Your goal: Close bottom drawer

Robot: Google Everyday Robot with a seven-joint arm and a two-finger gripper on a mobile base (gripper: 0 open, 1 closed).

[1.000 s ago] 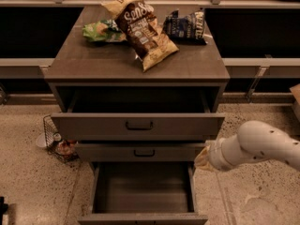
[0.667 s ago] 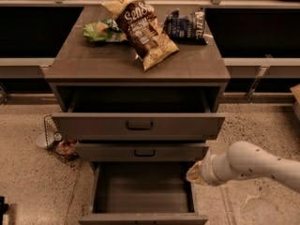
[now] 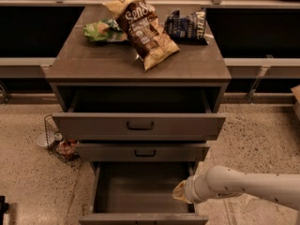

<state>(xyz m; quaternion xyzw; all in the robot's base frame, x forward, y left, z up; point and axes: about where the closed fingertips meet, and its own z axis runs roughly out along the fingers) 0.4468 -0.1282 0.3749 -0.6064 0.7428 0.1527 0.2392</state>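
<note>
The bottom drawer (image 3: pixel 138 186) stands pulled far out from the grey-brown cabinet, showing its dark floor; its front panel (image 3: pixel 140 218) is at the frame's lower edge. My gripper (image 3: pixel 180 192) is at the end of the white arm that comes in from the right. It sits low over the drawer's right side wall, near the front right corner. Above it, the middle drawer (image 3: pixel 143 151) is slightly out and the top drawer (image 3: pixel 139 124) is pulled open.
Three snack bags lie on the cabinet top (image 3: pixel 84 62): a brown chip bag (image 3: pixel 143 27), a green bag (image 3: pixel 102 31) and a dark blue bag (image 3: pixel 186 26). A small wire basket (image 3: pixel 58 140) with bottles stands on the floor left of the cabinet.
My arm has moved down and to the left, from beside the middle drawer to the right wall of the bottom drawer. The drawers have not visibly moved.
</note>
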